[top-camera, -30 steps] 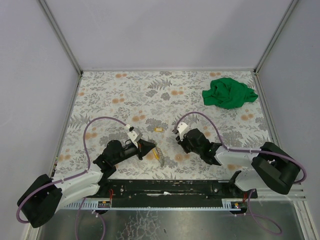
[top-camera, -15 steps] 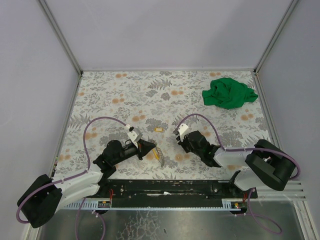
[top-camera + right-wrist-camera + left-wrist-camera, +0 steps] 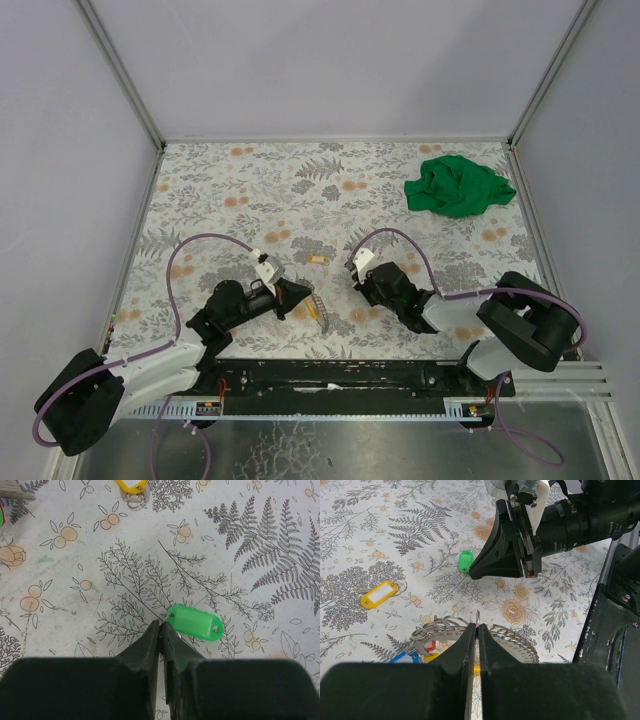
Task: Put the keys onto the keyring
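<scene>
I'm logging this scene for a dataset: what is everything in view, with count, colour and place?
green-tagged key: one, bright green tag, on the table at the right claw's tips
yellow-tagged key: one, yellow tag, lying free, apart from both claws
keyring: one, silvery, with red, blue and yellow tags, in the left claw
cloth: one, green, crumpled, far right corner
table: one, floral cover
left claw: black, shut on the keyring
right claw: black, shut, tips against the green tag's end
</scene>
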You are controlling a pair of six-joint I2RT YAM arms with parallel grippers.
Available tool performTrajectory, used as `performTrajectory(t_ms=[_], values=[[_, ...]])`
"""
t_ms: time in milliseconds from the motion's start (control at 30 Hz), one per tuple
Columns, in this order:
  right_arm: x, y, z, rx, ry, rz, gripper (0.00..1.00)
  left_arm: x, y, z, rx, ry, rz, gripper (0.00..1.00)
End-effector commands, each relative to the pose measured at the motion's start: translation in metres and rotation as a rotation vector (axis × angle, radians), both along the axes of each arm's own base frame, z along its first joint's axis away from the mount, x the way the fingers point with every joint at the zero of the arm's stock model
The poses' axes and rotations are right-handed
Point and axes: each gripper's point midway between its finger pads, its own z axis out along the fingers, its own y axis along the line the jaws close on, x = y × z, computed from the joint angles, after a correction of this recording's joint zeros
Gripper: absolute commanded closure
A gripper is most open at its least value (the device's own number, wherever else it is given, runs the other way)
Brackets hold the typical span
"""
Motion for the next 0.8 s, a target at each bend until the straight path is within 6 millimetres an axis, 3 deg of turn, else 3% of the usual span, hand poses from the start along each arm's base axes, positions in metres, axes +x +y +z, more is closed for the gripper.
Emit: performTrajectory(t_ms=[0, 133, 400, 500, 767], values=[[0.006, 0.007, 0.003, 0.006, -0.022, 0.0, 0.9, 0.005, -0.007, 0.031, -0.068, -0.086, -0.017, 1.0], [0.005, 0.008, 0.004, 0.009, -0.018, 0.007, 1.0, 0.004, -0.006, 0.031, -0.069, -0.087, -0.016, 1.0], [-0.012, 0.027, 0.018, -0.009, 0.022, 0.197, 1.0, 0.001, -0.005, 0.036, -0.082, -0.127, -0.029, 1.0], [-0.022, 0.038, 0.03, 0.015, 0.032, 0.292, 1.0, -0.002, -0.007, 0.037, -0.084, -0.14, -0.05, 1.0], [-0.026, 0.049, 0.069, 0.138, 0.009, 0.371, 1.0, -0.01, -0.013, 0.039, -0.089, -0.17, -0.121, 1.0]])
